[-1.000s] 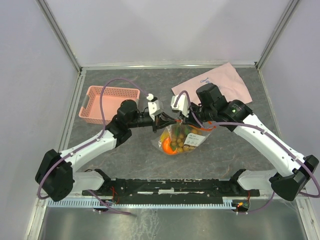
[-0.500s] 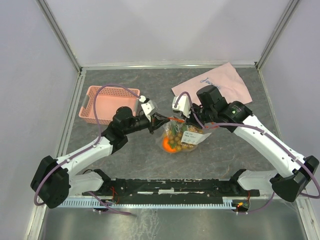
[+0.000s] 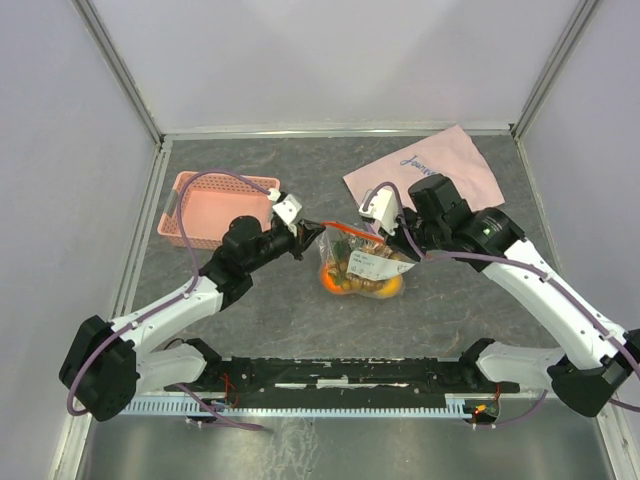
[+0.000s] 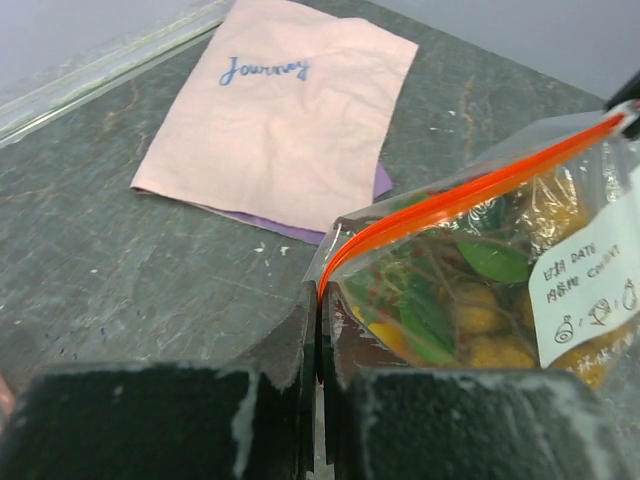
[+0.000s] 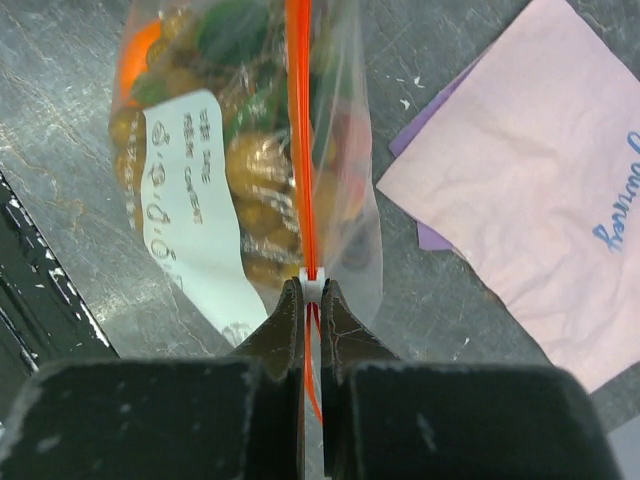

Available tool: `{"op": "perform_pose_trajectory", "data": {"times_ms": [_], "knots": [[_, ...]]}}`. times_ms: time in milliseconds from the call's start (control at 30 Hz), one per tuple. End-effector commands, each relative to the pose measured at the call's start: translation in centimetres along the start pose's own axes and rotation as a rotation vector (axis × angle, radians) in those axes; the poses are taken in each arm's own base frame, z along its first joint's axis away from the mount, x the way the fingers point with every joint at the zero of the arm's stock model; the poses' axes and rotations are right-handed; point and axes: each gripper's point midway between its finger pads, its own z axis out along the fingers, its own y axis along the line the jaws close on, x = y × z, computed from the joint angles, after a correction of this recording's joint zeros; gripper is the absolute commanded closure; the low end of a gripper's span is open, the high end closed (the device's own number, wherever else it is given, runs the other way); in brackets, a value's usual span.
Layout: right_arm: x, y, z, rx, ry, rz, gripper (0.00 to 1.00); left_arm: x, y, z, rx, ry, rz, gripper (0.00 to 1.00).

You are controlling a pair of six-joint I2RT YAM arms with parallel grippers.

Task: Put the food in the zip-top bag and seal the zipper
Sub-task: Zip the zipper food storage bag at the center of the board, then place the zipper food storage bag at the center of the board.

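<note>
In the top view, a pink basket (image 3: 222,207) is sitting at the left of the table (image 3: 270,320), in the upper left of the dark surface. Just right of it, the left gripper (image 3: 308,231) is reaching toward the frame's centre. In its wrist view the jaws are standing nearly together, pinching the left end of the zipper (image 3: 345,227) at the bag's corner.

The zip-top bag (image 3: 362,268) is sitting in the middle of the frame, between the two grippers. Its orange-red strip is running taut along the top from one gripper to the other. The food (image 3: 340,281) is lying inside it, orange, tan and green pieces bunching behind a white handwritten label (image 3: 372,264). Whether the bag's bottom is touching the table cannot be told.

Right of the bag, the right gripper (image 3: 385,235) is clamping narrowly on the strip's other end, where a small white tab (image 5: 313,286) is showing between its fingertips. Further right, toward the upper right, a pink cloth (image 3: 430,165) with blue writing is lying flat, well apart from the bag.
</note>
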Motion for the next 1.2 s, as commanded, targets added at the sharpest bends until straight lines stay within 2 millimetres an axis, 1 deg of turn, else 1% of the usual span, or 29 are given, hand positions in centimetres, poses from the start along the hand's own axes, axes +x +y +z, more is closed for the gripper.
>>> {"op": "perform_pose_trajectory", "data": {"times_ms": [0,233,333,433,500,567,700,767,833,867,933,1000,1067,1167], "knots": [[1.3,-0.7,-2.5,0.095,0.022,0.062,0.98,-1.3,3.8,-0.8,-0.202,-0.041,-0.021,0.97],[2.9,-1.1,-3.0,0.155,0.048,0.106,0.98,-1.6,6.1,-2.0,-0.349,-0.058,-0.047,0.97],[3.1,-2.0,-2.9,0.209,0.060,0.123,0.98,-1.6,6.9,-2.5,-0.408,-0.054,-0.062,0.97],[2.8,-3.0,-2.5,0.248,0.059,0.129,0.98,-1.8,7.9,-3.3,-0.477,-0.066,-0.080,0.97],[1.8,-3.1,-1.9,0.235,0.020,0.131,0.98,-1.9,8.2,-3.7,-0.498,-0.073,-0.077,0.97],[-0.1,-3.0,-1.1,0.198,-0.042,0.128,0.98,-2.1,8.5,-4.1,-0.520,-0.083,-0.074,0.97],[-4.3,-3.2,0.2,0.130,-0.177,0.099,0.98,-3.8,8.6,-4.2,-0.526,-0.116,-0.062,0.97],[-6.1,-2.9,0.7,0.080,-0.230,0.083,0.98,-4.9,8.9,-4.7,-0.548,-0.141,-0.066,0.97],[-7.3,-2.8,1.2,0.056,-0.274,0.073,0.99,-5.7,9.4,-5.5,-0.588,-0.179,-0.075,0.97],[-7.6,-2.9,1.6,0.059,-0.290,0.071,0.98,-5.9,9.6,-6.0,-0.612,-0.203,-0.084,0.97],[-8.2,-3.1,2.2,0.067,-0.336,0.064,0.98,-5.4,10.0,-6.9,-0.652,-0.229,-0.112,0.97],[-7.9,-1.8,2.8,-0.001,-0.350,0.044,0.98,-4.7,10.0,-7.6,-0.670,-0.233,-0.156,0.97],[-7.2,0.1,3.5,-0.089,-0.345,0.038,0.98,-3.6,9.6,-8.0,-0.668,-0.217,-0.209,0.96],[-6.0,2.0,4.3,-0.166,-0.339,0.068,0.95,-1.7,8.6,-8.5,-0.640,-0.194,-0.298,0.90]]}}
